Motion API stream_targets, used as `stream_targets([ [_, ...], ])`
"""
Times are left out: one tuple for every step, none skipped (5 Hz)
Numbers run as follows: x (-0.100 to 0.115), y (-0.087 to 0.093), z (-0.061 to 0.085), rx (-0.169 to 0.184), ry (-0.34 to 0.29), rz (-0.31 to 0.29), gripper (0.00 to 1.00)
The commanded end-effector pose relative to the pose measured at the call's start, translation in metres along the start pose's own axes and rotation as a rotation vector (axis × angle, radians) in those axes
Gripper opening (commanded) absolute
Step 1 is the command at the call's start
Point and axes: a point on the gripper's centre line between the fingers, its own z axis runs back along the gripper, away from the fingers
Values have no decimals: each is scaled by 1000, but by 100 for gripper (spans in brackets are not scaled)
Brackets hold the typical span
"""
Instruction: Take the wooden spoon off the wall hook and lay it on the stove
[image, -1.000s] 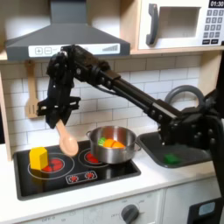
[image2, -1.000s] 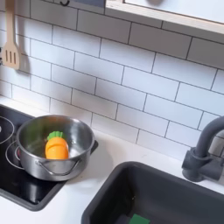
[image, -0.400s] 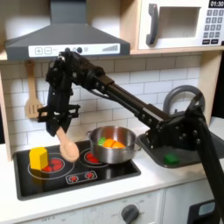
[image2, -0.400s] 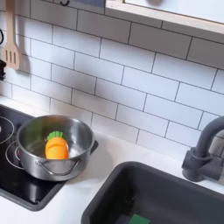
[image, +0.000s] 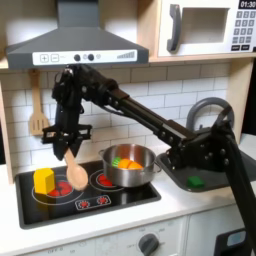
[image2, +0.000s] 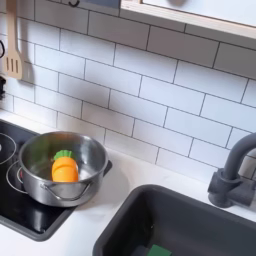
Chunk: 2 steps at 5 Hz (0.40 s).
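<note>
Pincer (image: 68, 143) at left of the first exterior view, clamped on spoon (image: 75, 168) handle; bowl hangs low over stove (image: 120, 198), left of pot (image: 130, 165).

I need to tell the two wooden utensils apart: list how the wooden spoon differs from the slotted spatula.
The wooden spoon has a solid oval bowl; the slotted spatula has a squarish slotted head. The spoon is held by the gripper, bowl down over the stove; the spatula hangs on the tiled wall. The spoon tilts in the first exterior view; the spatula hangs upright. Both are light-brown wood.
</note>
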Motion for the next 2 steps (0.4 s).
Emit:
stream_targets([
  [-5,9,-4,22,22,-17,0],
  [-8,9,-9,29,34,-40,0],
])
